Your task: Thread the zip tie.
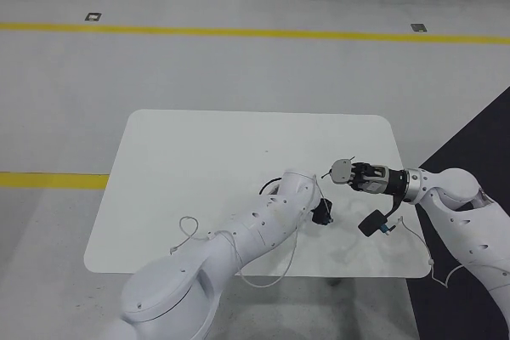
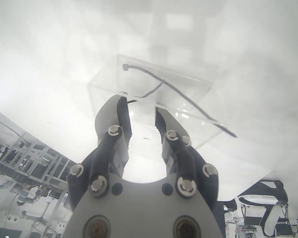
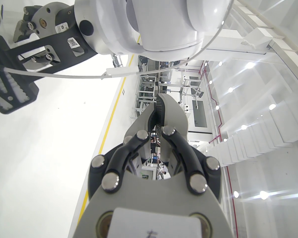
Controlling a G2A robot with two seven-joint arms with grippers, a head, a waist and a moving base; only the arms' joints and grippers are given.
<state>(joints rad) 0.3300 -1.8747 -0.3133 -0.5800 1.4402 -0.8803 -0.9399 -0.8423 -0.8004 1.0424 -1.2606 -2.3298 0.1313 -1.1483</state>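
My left fingers (image 2: 123, 115) stand apart, tips at the near edge of a clear block (image 2: 139, 82). My right fingers (image 3: 173, 115) are pressed together. The tie (image 2: 186, 100) shows through the block. I'd align tail to head slowly, without twisting.

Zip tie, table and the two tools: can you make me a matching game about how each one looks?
Things:
1. zip tie
2. table
3. left tool
4. right tool

Looks:
A. shut
B. white
C. open
D. black

Pairs: 1-D, 2-B, 3-C, 4-A
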